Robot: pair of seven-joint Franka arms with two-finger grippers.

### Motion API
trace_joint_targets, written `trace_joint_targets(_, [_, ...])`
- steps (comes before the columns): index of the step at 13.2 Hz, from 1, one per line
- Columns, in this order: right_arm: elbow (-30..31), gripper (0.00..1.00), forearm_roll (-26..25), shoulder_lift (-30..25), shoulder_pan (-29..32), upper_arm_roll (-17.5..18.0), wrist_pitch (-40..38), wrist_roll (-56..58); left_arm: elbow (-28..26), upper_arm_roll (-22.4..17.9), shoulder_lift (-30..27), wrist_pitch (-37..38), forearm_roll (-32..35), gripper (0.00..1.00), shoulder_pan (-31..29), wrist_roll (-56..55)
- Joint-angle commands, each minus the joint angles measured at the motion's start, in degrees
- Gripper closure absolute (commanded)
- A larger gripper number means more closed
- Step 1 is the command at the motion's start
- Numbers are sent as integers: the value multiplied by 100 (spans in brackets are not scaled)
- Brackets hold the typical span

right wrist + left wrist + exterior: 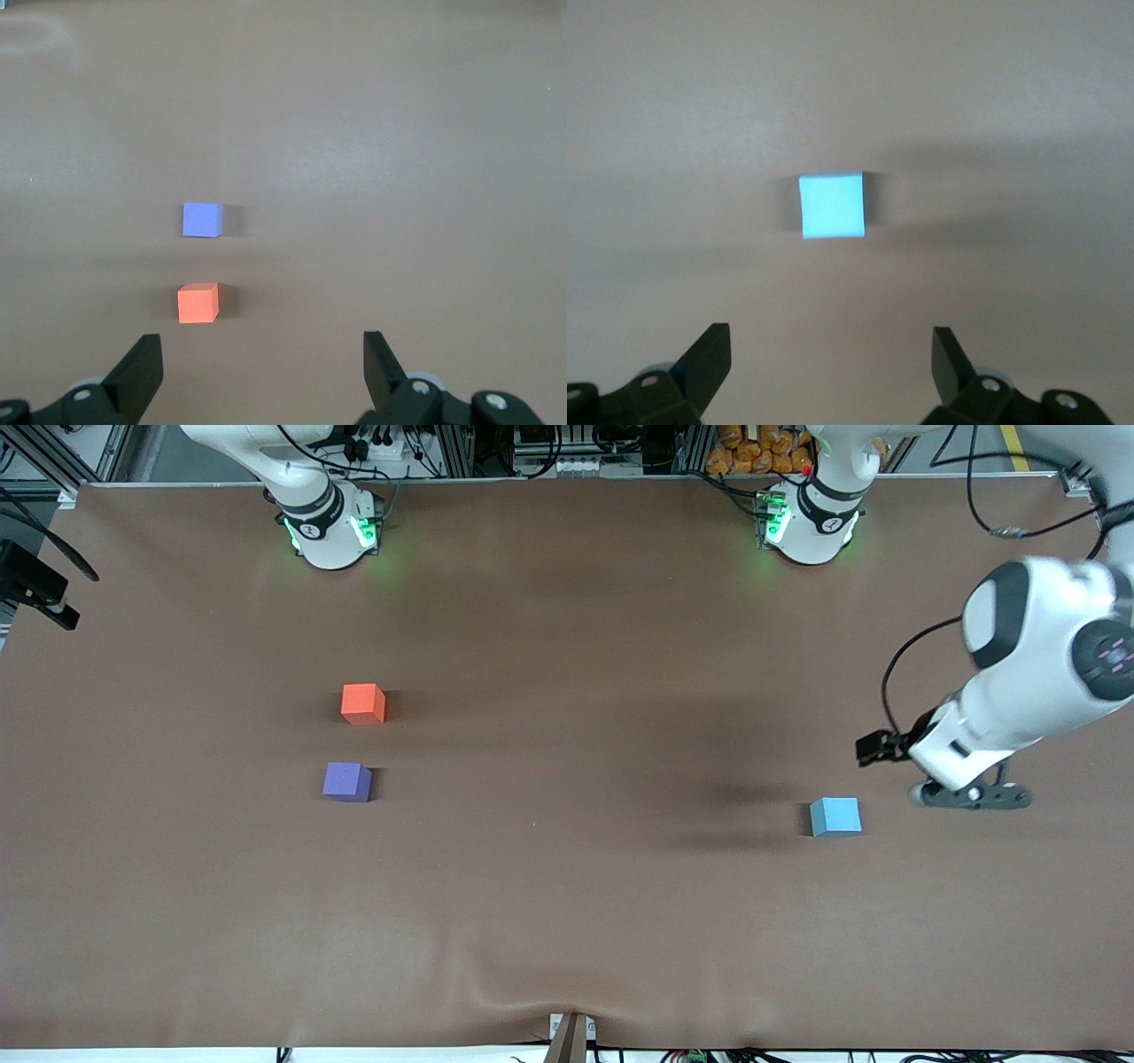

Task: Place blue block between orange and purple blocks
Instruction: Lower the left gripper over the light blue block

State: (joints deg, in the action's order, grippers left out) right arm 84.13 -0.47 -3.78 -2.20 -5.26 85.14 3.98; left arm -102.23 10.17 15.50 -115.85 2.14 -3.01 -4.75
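Toward the left arm's end of the desk, blue block lying free, left claw spread apart still high above the table and off from it; approach step, descent and grasp judged next; orange block and purple block well apart from it, right claw spread, waiting above them.

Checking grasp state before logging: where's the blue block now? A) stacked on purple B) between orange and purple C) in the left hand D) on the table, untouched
D: the blue block sits alone on the table toward the left arm's end, with the open left hand apart from it.
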Motion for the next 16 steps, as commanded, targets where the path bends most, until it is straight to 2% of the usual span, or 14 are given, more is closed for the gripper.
trace_joint_targets(1, [-151, 0, -5, 79, 9, -11, -24, 68, -174, 3, 373, -682, -3, 0, -146, -52])
trace_joint_targets(6, [-151, 0, -5, 79, 9, -11, -24, 68, -139, -6, 989, -1228, 84, 0, -68, -78])
trace_joint_targets(11, [-151, 0, -5, 80, 0, -11, -15, 68, -157, -6, 1069, -1326, 85, 0, 46, -666])
trace_joint_targets(16, [-151, 0, -5, 79, 0, -11, -6, 68, -166, -32, 1244, -1563, 93, 0, 38, -667])
